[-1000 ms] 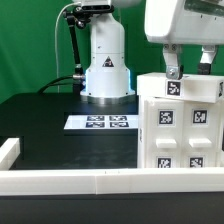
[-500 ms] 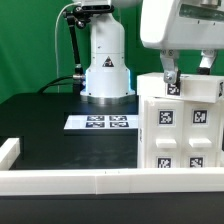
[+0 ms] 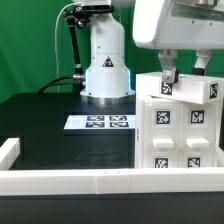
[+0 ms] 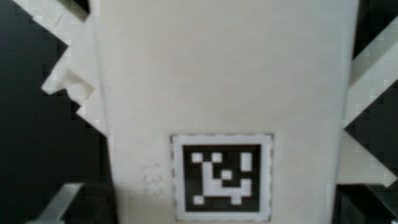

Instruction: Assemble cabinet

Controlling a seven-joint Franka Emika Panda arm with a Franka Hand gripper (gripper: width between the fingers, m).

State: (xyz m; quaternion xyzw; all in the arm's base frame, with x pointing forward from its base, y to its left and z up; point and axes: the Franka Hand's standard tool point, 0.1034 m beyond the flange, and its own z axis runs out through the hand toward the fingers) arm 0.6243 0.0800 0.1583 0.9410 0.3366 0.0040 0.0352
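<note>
From the exterior view, the main risk is a skewed or shallow hold. The tool point(image 3: 184, 68) sits at the very top of the cabinet point(image 3: 178, 130), and its two fingers point(image 3: 167, 72) appear to straddle a separate white box lying on it. If the arm lifts or pushes from there, the tall white block could tip or pivot about the grip, or slide across the black surface point(image 3: 60, 125) toward the white border rail point(image 3: 80, 180) on the near side. A knock against that rail would leave the block out of line for the next step. The cabinet stands upright at the exterior view's right, just behind the rail, its tagged fronts facing the camera. The marker board point(image 3: 100, 122) lies well apart to its left, near the robot base point(image 3: 105, 75). The tool is directly above the cabinet's top, one finger over the top front tag and the other well to its right, with its jaws spread about the separate white box; whether they already press on it, I cannot tell.

In the wrist view, the top of the separate white box point(image 4: 214, 90) fills most of the picture, with one tag point(image 4: 222, 170) close below the camera. The picture is blurred, so contact probably cannot be judged here either, and a slightly off-centre closing would go unnoticed.
</note>
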